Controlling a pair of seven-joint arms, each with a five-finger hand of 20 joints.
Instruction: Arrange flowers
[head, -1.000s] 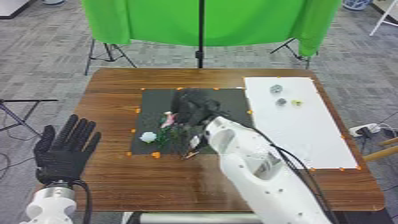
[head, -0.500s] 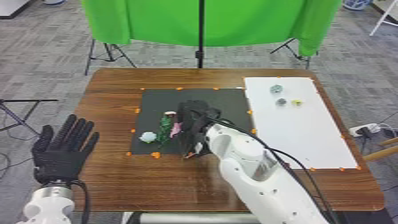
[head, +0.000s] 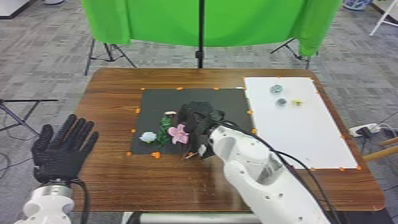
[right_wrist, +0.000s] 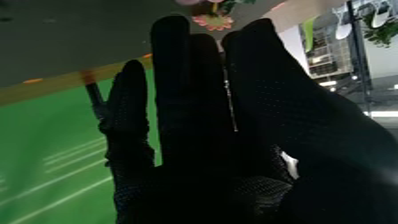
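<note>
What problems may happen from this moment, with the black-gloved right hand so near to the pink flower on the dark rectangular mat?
The black-gloved right hand is close beside the pink flower with broad petals, so a small sideways move might bend its petals or push it.

The green leafy stem lies just past that flower, with the round white flower near it; lifting one piece could perhaps catch and drag the others.

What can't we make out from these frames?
Head view: the dark mat's surface beneath the right robot hand; glove covers it.
Head view: what kind the small pieces on the white board are; too small.
Right wrist view: full shape of the leaves by the pink flower; cut off by the edge.
</note>
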